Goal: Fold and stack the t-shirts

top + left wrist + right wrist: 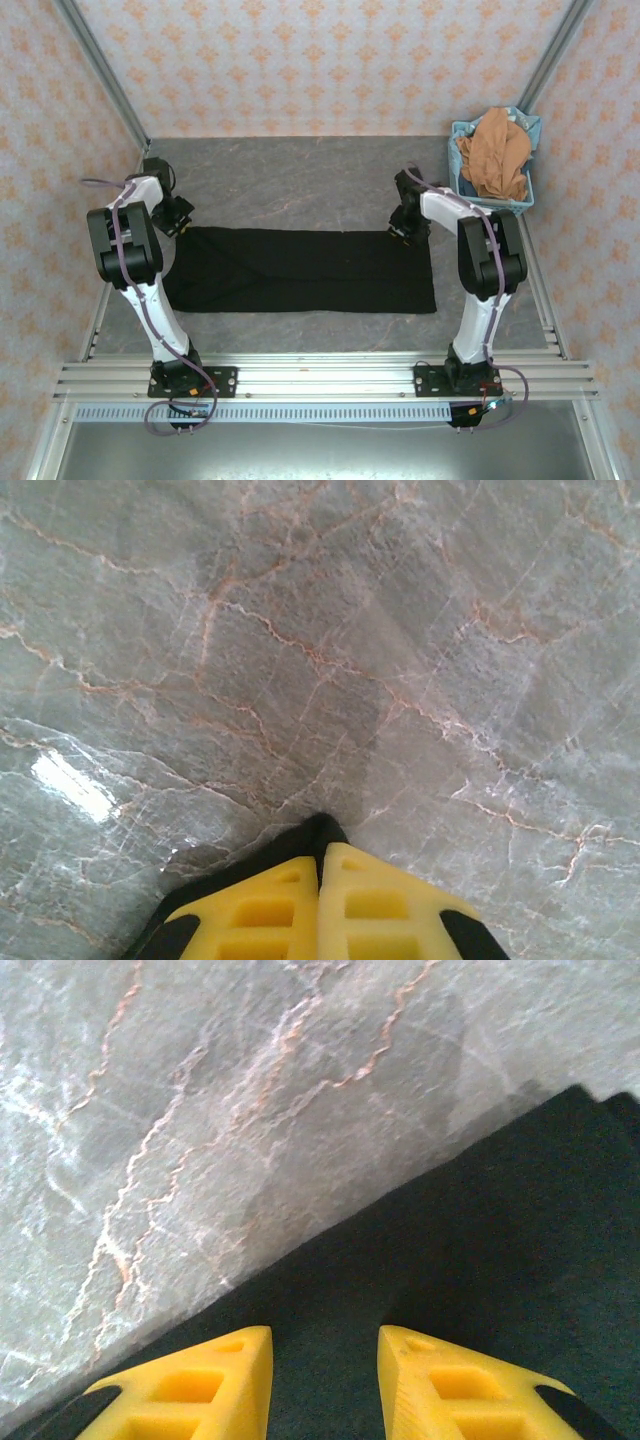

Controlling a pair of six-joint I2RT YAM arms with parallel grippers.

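Observation:
The black t-shirt lies flat on the marble table as a long folded rectangle, plain side up. My left gripper is at its far left corner. In the left wrist view the yellow fingers are pressed together, with a tip of the black cloth pinched between them. At the shirt's far right corner is my right gripper. Its fingers stand apart just above the black cloth, beside the shirt's edge. The orange-brown t-shirt sits crumpled in the basket.
The light blue lattice basket stands at the back right corner, against the right rail. Bare grey marble table stretches behind the black shirt. Patterned walls close in the left, back and right sides.

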